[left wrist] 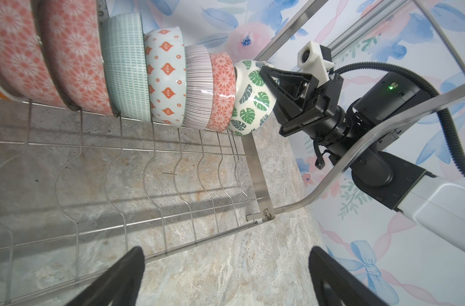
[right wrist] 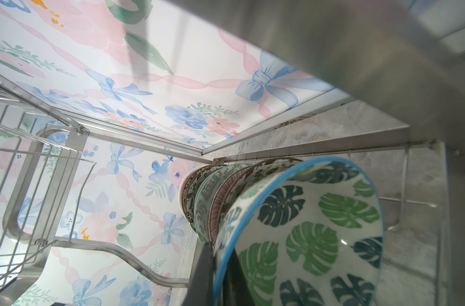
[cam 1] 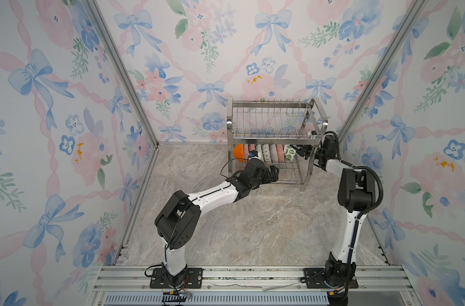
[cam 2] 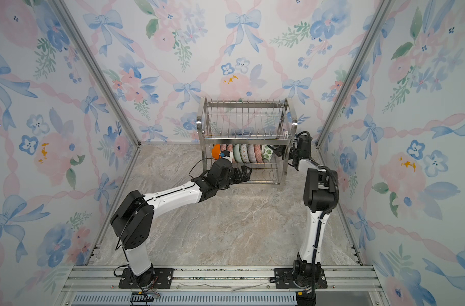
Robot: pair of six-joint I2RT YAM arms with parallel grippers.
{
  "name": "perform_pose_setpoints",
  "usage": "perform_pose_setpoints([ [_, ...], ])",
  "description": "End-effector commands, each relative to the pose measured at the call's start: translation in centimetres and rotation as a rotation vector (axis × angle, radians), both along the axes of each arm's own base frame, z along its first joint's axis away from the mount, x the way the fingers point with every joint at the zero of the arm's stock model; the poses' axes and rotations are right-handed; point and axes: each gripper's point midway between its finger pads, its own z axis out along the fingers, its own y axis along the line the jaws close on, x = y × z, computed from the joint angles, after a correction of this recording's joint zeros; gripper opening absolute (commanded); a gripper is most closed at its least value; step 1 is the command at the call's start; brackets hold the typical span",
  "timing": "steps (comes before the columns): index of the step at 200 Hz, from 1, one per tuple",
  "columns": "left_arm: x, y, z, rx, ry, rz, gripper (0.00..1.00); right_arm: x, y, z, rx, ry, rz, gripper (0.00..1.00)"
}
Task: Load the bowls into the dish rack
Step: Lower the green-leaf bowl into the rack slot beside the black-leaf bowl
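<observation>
A row of patterned bowls [left wrist: 167, 79] is standing on edge in the wire dish rack [left wrist: 259, 174], running from the upper left of the frame toward the centre, and the green-leaf bowl [left wrist: 248, 106] is closing the row at its right end. The right tool [left wrist: 265, 71] is reaching in from the upper right of the frame and pinching that bowl's rim. Along the lower edge, the left tool [left wrist: 227, 254] is hanging over the marbled tabletop [left wrist: 279, 185] with its two black fingers [left wrist: 128, 273] spread wide.

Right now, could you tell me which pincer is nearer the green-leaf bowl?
Right. The right pincer grips the green-leaf bowl by its rim; the left pincer hangs open, apart, before the dish rack.
</observation>
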Motion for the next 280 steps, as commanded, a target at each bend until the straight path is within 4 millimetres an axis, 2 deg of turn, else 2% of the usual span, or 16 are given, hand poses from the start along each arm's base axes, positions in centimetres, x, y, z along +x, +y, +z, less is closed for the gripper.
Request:
perform_pose_setpoints([
  [1, 0.2, 0.1, 0.6, 0.019, -0.024, 0.002, 0.98, 0.5, 1.3, 1.7, 0.032, -0.073, 0.045, 0.00],
  [44, 0.3, 0.4, 0.7, 0.028, -0.026, 0.003, 0.98, 0.7, 1.6, 0.6, 0.049, -0.055, 0.045, 0.00],
  [125, 0.1, 0.7, 0.6, 0.036, -0.022, 0.003, 0.98, 0.5, 0.3, -0.8, -0.034, -0.017, 0.026, 0.00],
  [193, -0.1, 0.8, 1.0, 0.034, -0.026, 0.003, 0.98, -0.4, 1.3, -2.3, -0.110, 0.017, 0.053, 0.02],
  [245, -0.6, 1.5, 1.5, 0.038, -0.032, 0.012, 0.98, -0.8, 0.9, -3.1, -0.156, 0.040, 0.039, 0.11],
  [280, -0.9, 1.7, 1.8, 0.039, -0.034, 0.011, 0.98, -1.0, 1.1, -2.6, -0.158, 0.026, 0.048, 0.15],
])
